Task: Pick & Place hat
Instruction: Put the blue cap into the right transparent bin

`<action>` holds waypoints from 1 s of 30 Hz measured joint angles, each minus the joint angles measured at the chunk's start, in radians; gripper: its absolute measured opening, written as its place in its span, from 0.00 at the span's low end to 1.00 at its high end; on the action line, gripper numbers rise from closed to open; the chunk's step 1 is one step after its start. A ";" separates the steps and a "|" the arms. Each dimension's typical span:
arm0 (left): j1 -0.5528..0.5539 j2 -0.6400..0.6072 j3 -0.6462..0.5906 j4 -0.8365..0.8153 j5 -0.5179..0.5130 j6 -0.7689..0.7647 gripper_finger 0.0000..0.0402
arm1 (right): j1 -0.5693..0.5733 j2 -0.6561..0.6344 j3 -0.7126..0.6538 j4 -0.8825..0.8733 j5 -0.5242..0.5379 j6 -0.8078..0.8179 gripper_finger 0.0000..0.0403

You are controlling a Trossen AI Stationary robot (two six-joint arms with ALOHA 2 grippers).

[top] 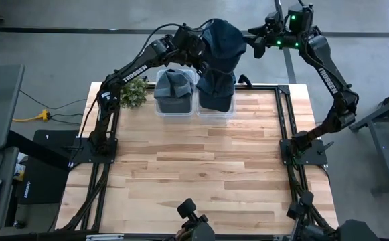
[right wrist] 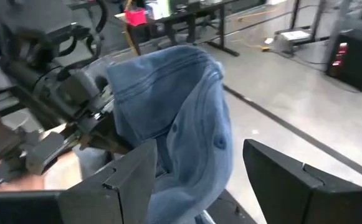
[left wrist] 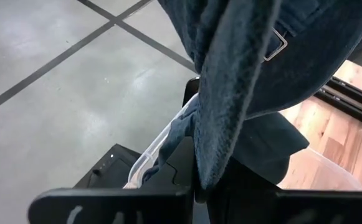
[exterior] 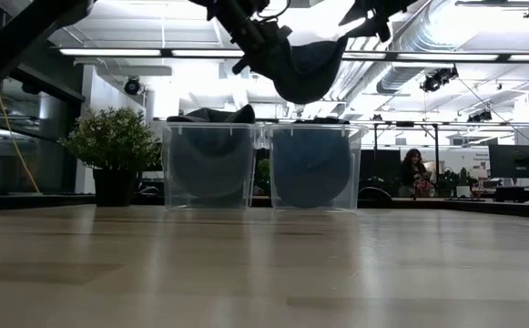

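A dark blue hat hangs in the air over the far edge of the table, above the right one of two clear bins. My left gripper is shut on it. My right gripper is open just to the hat's right. In the right wrist view its fingers stand on either side of the hat; I cannot tell whether they touch it. The right bin holds another blue hat. A grey hat lies in the left bin. My left gripper pinches a folded edge of the hat between its two fingers, near the strap with the metal buckle. The hat is lifted clear and bulges out beyond the fingers above the bins.
A small potted plant stands on the table left of the bins. The two bins sit side by side at the far edge. Bare wooden table stretches from the bins to the near edge. A person sits in the room far behind.
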 joint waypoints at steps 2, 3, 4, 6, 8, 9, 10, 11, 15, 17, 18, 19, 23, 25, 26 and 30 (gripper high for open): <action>0.000 0.000 0.000 0.002 0.006 0.001 0.01 | -0.001 0.010 0.000 0.012 -0.036 -0.003 0.58; 0.000 0.000 0.000 0.003 0.012 0.002 0.01 | -0.001 0.013 0.000 0.026 -0.046 -0.003 0.58; 0.000 0.000 0.000 0.002 0.013 0.006 0.01 | -0.001 0.016 0.000 0.041 -0.052 -0.003 0.58; 0.000 0.000 0.000 0.000 0.013 0.016 0.01 | 0.000 0.025 0.009 0.067 -0.058 0.002 0.58; 0.000 0.000 0.000 0.000 0.025 0.016 0.01 | 0.000 0.043 0.042 0.074 -0.070 -0.005 0.58; 0.000 0.000 0.000 -0.001 0.033 0.017 0.01 | 0.000 0.054 0.063 0.072 -0.080 -0.014 0.58; 0.000 0.000 0.000 -0.002 0.046 0.020 0.01 | 0.000 0.065 0.087 0.069 -0.090 -0.022 0.58; 0.000 0.000 0.000 -0.004 0.053 0.022 0.01 | 0.000 0.077 0.110 0.061 -0.100 -0.037 0.58; -0.001 0.006 0.000 -0.003 0.078 0.024 0.01 | 0.000 0.125 0.189 -0.039 -0.142 -0.129 0.58; -0.009 0.021 0.000 0.001 0.078 0.018 0.01 | 0.000 0.147 0.212 -0.111 -0.155 -0.195 0.58; -0.011 0.030 0.000 -0.008 0.079 0.017 0.01 | 0.000 0.157 0.224 -0.143 -0.164 -0.222 0.58; -0.013 0.037 -0.002 -0.011 0.081 0.017 0.01 | 0.000 0.165 0.234 -0.165 -0.171 -0.241 0.58; -0.014 0.052 -0.002 0.006 0.101 -0.005 0.01 | 0.002 0.174 0.248 -0.191 -0.176 -0.302 0.58; -0.013 0.053 -0.002 0.006 0.103 -0.010 0.01 | 0.008 0.174 0.249 -0.190 -0.176 -0.327 0.58; -0.013 0.054 -0.002 0.007 0.101 -0.010 0.01 | 0.008 0.174 0.249 -0.191 -0.176 -0.335 0.58; -0.013 0.054 -0.001 0.035 0.098 -0.010 0.01 | 0.009 0.174 0.249 -0.218 -0.176 -0.384 0.58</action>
